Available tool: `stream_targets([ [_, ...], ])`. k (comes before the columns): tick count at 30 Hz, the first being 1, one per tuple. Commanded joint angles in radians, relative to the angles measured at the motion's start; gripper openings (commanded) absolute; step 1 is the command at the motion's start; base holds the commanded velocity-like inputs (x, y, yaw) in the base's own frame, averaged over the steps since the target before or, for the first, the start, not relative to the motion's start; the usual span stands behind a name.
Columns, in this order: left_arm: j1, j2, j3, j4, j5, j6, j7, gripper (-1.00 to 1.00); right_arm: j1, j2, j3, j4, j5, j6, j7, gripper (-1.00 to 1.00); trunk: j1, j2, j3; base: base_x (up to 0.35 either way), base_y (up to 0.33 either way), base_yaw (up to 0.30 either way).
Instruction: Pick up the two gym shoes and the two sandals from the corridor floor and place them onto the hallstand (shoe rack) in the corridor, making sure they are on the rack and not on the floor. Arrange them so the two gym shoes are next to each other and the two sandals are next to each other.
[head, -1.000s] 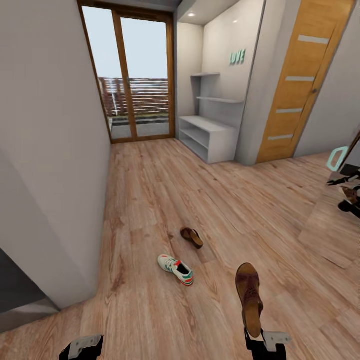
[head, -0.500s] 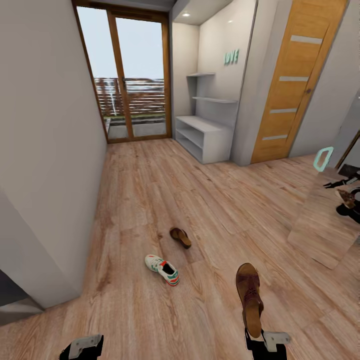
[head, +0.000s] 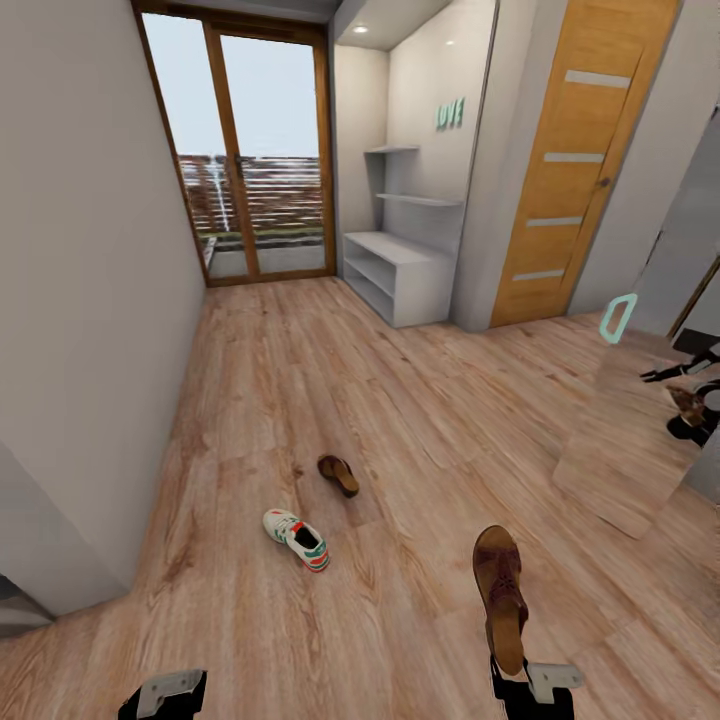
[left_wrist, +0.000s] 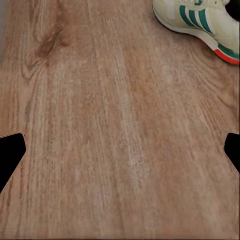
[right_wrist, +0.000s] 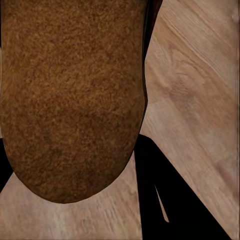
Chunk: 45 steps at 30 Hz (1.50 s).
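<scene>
Right end effector (head: 510, 672) grips a sandal (head: 499, 592) by its heel; left end effector (left_wrist: 120, 152) hangs wide over floor (head: 420, 420) near a sneaker (head: 296, 538).

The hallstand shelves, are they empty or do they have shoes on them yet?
Empty, as far as the head view shows: the hallstand has bare top and open shelves. One sandal and one gym shoe lie on the floor.

You can see two brown sandals: one sandal (head: 338, 475) lies on the wood floor (head: 420, 400), and the other sandal (head: 499, 596) is up off it. You can see one white gym shoe (head: 296, 538). There is one white shoe rack (head: 395, 275) with two open shelves.
</scene>
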<state>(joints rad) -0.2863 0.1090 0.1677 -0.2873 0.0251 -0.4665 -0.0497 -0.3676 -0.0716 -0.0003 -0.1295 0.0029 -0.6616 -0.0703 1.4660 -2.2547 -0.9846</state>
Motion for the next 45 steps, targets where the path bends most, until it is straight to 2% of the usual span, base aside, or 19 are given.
stream_targets([
  [1, -0.001, 0.000, 0.004, 0.001, 0.003, -0.003, -0.005, 1.00, -0.001, 0.000, 0.000, 0.001, -0.003, -0.002, 0.000, -1.00, 0.000, 0.000, -0.001, 0.000, -0.275, 0.000],
  [22, -0.001, 0.000, 0.004, 0.000, 0.003, -0.003, -0.004, 1.00, -0.001, -0.001, 0.003, -0.001, -0.001, -0.001, 0.006, -1.00, 0.000, 0.000, -0.004, 0.015, -0.274, 0.019],
  [34, -0.001, 0.000, 0.004, 0.000, 0.004, -0.003, 0.000, 1.00, -0.001, 0.000, 0.003, -0.001, -0.001, -0.001, 0.006, -1.00, 0.000, 0.000, -0.018, 0.209, -0.213, 0.158],
  [45, -0.001, 0.000, 0.004, 0.000, 0.004, -0.003, 0.000, 1.00, -0.001, -0.004, 0.003, 0.001, 0.001, -0.001, 0.009, -1.00, 0.000, 0.000, -0.020, 0.299, -0.089, 0.027],
])
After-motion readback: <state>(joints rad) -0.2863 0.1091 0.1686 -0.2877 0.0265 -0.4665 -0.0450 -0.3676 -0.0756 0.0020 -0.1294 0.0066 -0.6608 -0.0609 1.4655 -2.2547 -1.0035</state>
